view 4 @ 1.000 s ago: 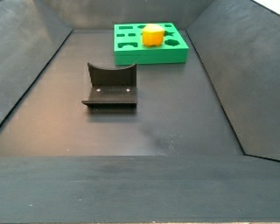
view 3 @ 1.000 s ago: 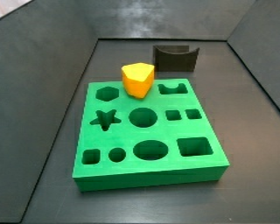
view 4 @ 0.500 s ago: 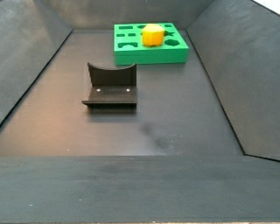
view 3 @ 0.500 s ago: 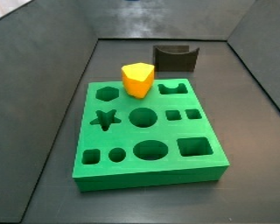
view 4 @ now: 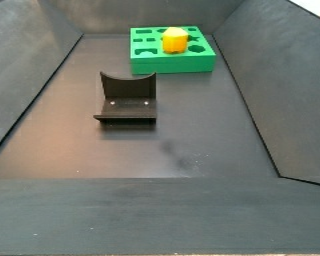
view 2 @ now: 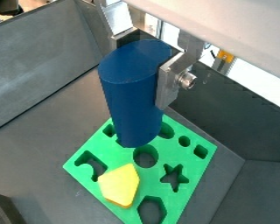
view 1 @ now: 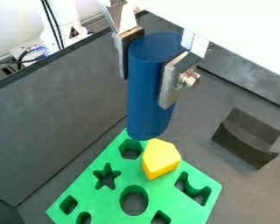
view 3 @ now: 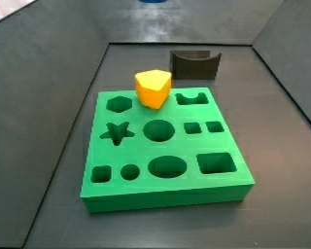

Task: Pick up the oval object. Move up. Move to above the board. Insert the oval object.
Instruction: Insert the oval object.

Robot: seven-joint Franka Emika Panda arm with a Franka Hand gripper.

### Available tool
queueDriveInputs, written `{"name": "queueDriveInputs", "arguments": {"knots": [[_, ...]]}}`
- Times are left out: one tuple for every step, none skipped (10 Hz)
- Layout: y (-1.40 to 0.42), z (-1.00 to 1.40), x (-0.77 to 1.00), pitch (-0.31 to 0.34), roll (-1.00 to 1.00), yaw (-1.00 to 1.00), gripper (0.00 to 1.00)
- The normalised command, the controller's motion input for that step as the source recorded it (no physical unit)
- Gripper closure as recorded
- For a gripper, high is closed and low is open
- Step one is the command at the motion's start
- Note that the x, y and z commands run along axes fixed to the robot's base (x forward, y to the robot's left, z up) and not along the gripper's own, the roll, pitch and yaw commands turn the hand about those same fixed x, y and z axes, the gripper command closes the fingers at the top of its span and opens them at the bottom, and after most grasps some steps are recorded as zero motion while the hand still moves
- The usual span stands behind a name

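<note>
Dark grey bin floor carries the board [view 3: 165,146], with a yellow block [view 3: 152,88] seated in it and the fixture [view 4: 125,98] nearby. Gripper [view 1: 152,63] hangs high above the board, clamped on the oval object [view 1: 150,86], held upright. Recommend aligning over the matching hole before lowering straight down.

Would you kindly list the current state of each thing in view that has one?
Gripper: shut on the oval object, high above the board.
Oval object: upright, held, not inserted.
Board: flat on the floor, most holes open.
Yellow block: standing in the board.
Fixture: on the floor, unoccupied.
</note>
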Motion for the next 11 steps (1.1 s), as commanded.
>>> {"name": "queueDriveInputs", "arguments": {"knots": [[-0.04, 0.0, 0.0, -0.009, 0.0, 0.0, 1.0], [-0.16, -0.08, 0.0, -0.039, 0.01, 0.04, 1.0], [-0.24, -0.14, 0.04, -0.027, 0.04, 0.08, 1.0], [-0.33, -0.25, 0.05, -0.083, 0.01, 0.12, 1.0], [-0.42, -0.29, 0.11, -0.06, 0.0, 0.14, 1.0], [-0.52, -0.34, 0.03, -0.074, 0.04, 0.05, 1.0], [-0.62, -0.4, 0.16, -0.019, 0.04, -0.01, 1.0], [-0.64, -0.41, 0.19, 0.0, 0.0, -0.32, 1.0], [-0.68, -0.39, 0.22, 0.0, 0.02, -0.44, 1.0], [-0.64, -0.37, 0.11, 0.0, 0.02, -0.52, 1.0], [-0.59, -0.3, 0.22, 0.01, 0.0, -0.49, 1.0]]}}
